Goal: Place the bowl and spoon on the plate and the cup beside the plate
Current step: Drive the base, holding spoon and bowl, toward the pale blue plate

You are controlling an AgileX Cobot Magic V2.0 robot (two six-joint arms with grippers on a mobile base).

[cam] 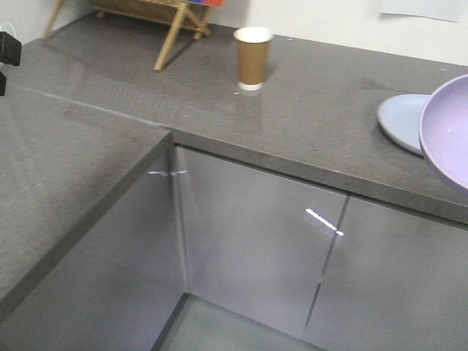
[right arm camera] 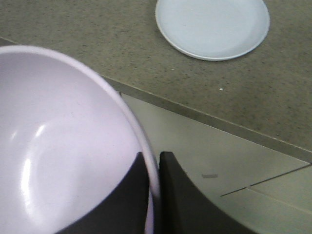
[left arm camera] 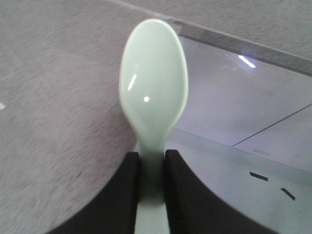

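My left gripper (left arm camera: 152,155) is shut on the handle of the mint-green spoon (left arm camera: 153,83), held in the air over the counter's edge. The lavender bowl (right arm camera: 63,146) is pinched by its rim in my shut right gripper (right arm camera: 152,157); it hangs off the counter's front and shows at the right edge as the bowl (cam: 447,131). The pale plate (right arm camera: 212,27) lies bare on the counter beyond it, seen also as the plate (cam: 401,121). The brown paper cup (cam: 253,57) stands upright at the back, well left of the plate. Part of my left gripper shows in the front view.
The grey L-shaped counter (cam: 307,117) has cabinet doors (cam: 256,234) below its front edge. A wooden stand (cam: 164,22) sits at the back left. Part of my left gripper is at the far left edge.
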